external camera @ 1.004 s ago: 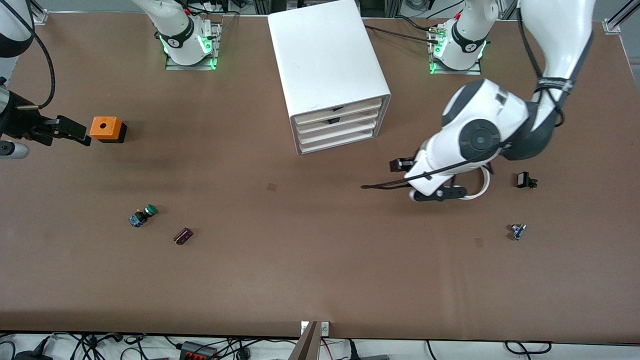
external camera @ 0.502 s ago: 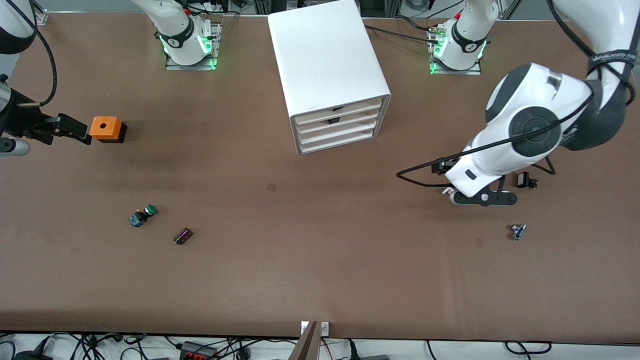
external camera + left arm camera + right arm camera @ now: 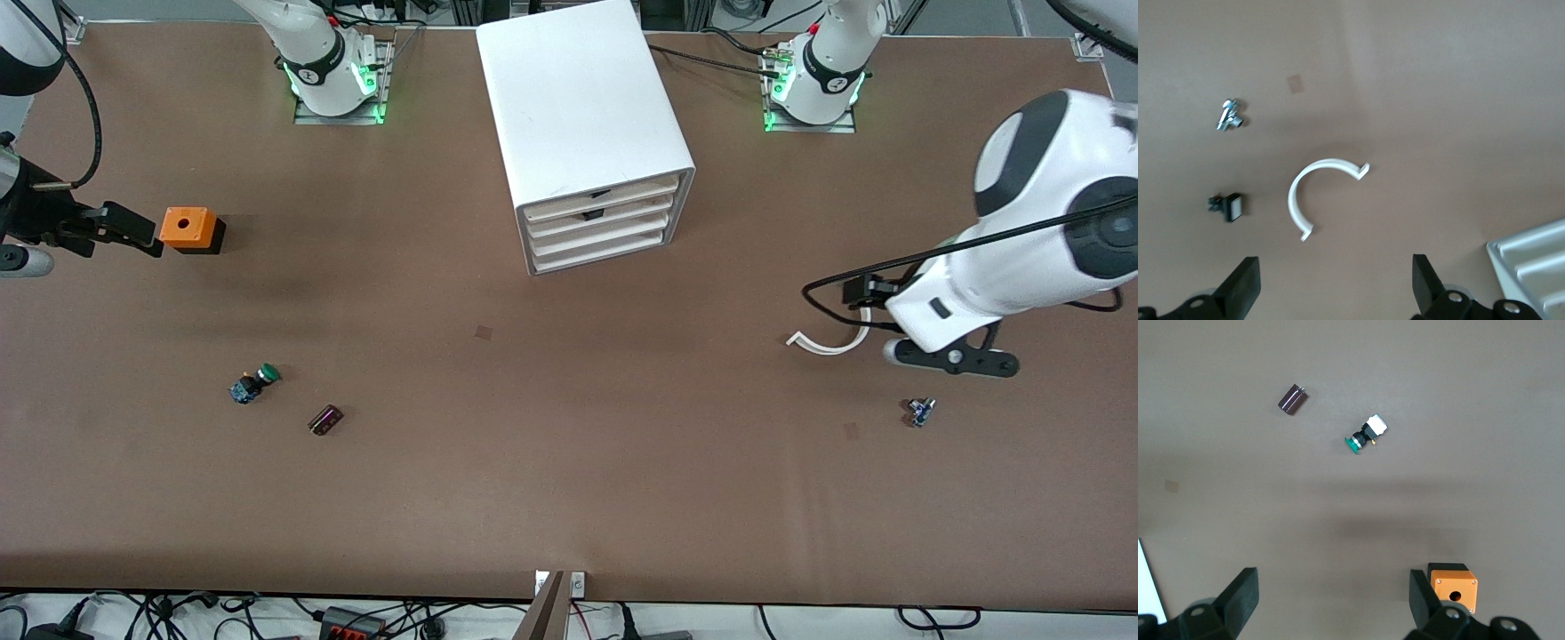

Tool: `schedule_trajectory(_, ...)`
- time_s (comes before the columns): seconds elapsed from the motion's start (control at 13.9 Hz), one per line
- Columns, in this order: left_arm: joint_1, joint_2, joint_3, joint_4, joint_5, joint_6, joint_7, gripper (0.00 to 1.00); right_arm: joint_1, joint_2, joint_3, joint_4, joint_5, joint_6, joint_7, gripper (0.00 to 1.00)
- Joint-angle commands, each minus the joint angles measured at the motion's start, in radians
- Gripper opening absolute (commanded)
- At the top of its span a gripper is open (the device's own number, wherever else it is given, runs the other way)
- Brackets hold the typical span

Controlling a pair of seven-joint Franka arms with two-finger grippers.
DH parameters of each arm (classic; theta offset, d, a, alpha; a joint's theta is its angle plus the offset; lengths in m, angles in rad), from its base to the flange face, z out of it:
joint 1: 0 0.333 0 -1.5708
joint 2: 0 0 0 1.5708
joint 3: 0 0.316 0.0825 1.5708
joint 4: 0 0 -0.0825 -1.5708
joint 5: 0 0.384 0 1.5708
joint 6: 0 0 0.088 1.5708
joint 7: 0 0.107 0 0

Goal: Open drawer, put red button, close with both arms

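The white cabinet (image 3: 587,98) stands at the middle back of the table, and its middle drawer (image 3: 594,233) is shut like the others. No red-capped button shows in any view. My left gripper (image 3: 956,360) hangs open and empty over the table near the left arm's end, beside a white curved piece (image 3: 831,342). In the left wrist view its jaws (image 3: 1335,293) stand wide apart over bare table, close to the curved piece (image 3: 1308,193). My right gripper (image 3: 116,229) waits open and empty beside the orange box (image 3: 188,228); it also shows in the right wrist view (image 3: 1335,607).
A green-capped button (image 3: 256,382) and a dark cylinder (image 3: 325,419) lie toward the right arm's end. A small silver-blue part (image 3: 920,411) lies near the left gripper. The left wrist view also shows a small black part with a pale face (image 3: 1228,207) and the cabinet's corner (image 3: 1531,257).
The left arm has swung away from the cabinet toward its own end of the table, uncovering the white curved piece and covering the small black part. The right arm has not moved.
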Motion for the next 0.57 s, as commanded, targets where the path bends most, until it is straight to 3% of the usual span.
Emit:
schedule_trajectory(0.0,0.009,-0.029,0.001,0.052,0.007,-0.065,0.088,1.0,-0.002,-0.02,0.005,-0.009,-0.012,0.001,-0.007,1.0)
schedule_trajectory(0.14,-0.009,-0.076,0.061,0.029,-0.001,-0.06,0.125,1.0,-0.004,-0.022,0.005,-0.009,-0.011,0.0,-0.007,1.0)
schedule_trajectory(0.22,-0.044,-0.124,0.125,-0.009,-0.034,-0.051,0.142,1.0,-0.004,-0.022,0.005,-0.007,-0.011,0.0,-0.008,1.0)
schedule_trajectory(0.36,-0.118,-0.21,0.299,-0.079,-0.167,-0.045,0.203,1.0,-0.004,-0.022,0.003,-0.006,-0.011,0.0,-0.01,1.0)
schedule_trajectory(0.5,-0.218,-0.351,0.468,-0.26,-0.221,0.065,0.298,1.0,-0.004,-0.022,0.005,-0.002,-0.011,0.0,-0.01,1.0)
